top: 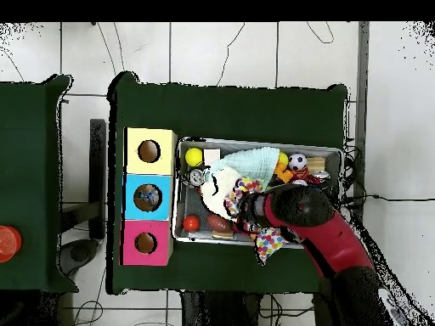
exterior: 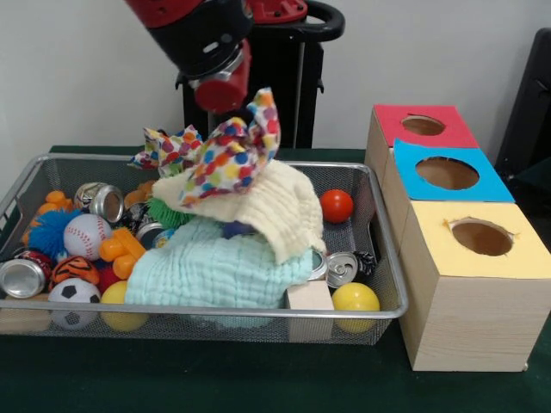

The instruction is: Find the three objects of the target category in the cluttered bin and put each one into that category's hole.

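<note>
A polka-dot cloth (exterior: 228, 157) hangs lifted above the wire bin (exterior: 389, 258), its top corner reaching the red end of my arm. My gripper (exterior: 234, 127) is mostly hidden behind the cloth and looks shut on it. Under it lie a cream cloth (exterior: 271, 206) and a mint cloth (exterior: 215, 271) heaped over the clutter. To the right stands a wooden box with a red-topped hole (exterior: 423, 126), a blue-topped hole (exterior: 447, 173) and a yellow-topped hole (exterior: 482, 237). In the overhead view my gripper (top: 249, 204) is over the bin's middle, and the cloth (top: 270, 244) spills past the bin's rim.
In the bin lie a red ball (exterior: 337, 206), a yellow ball (exterior: 355, 298), a baseball (exterior: 86, 235), a soccer ball (exterior: 73, 297), cans (exterior: 103, 200), a wooden block (exterior: 308, 297) and orange toys (exterior: 125, 249). Something lies inside the blue hole (top: 148, 197).
</note>
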Robot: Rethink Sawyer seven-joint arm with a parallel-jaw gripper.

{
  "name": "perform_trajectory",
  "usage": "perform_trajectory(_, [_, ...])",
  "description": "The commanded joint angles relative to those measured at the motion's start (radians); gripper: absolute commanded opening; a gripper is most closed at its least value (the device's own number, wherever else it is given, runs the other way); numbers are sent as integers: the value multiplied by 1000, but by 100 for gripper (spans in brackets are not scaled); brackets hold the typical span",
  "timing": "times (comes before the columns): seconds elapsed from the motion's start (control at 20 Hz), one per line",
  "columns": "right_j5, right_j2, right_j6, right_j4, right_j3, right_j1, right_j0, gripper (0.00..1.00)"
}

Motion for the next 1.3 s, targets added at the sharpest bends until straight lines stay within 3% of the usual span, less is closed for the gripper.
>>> perform_trajectory(0.05, [125,-68,233,22,132,-30,50,0])
perform_trajectory(0.2, [95,-88,214,25,157,-32,65,0])
perform_trajectory(0.6, [-165,-70,121,33,98,156,48,0])
perform_trajectory(0.75, [-279,-97,109,-27,11,246,59,0])
perform_trajectory(0.95, [-301,-187,78,-126,-133,330,87,0])
perform_trajectory(1.05, [-324,-206,68,-142,-161,348,95,0])
perform_trajectory(1.1, [-411,-251,51,-192,-237,401,115,0])
perform_trajectory(1.3, [-522,-308,62,-227,-330,478,147,0])
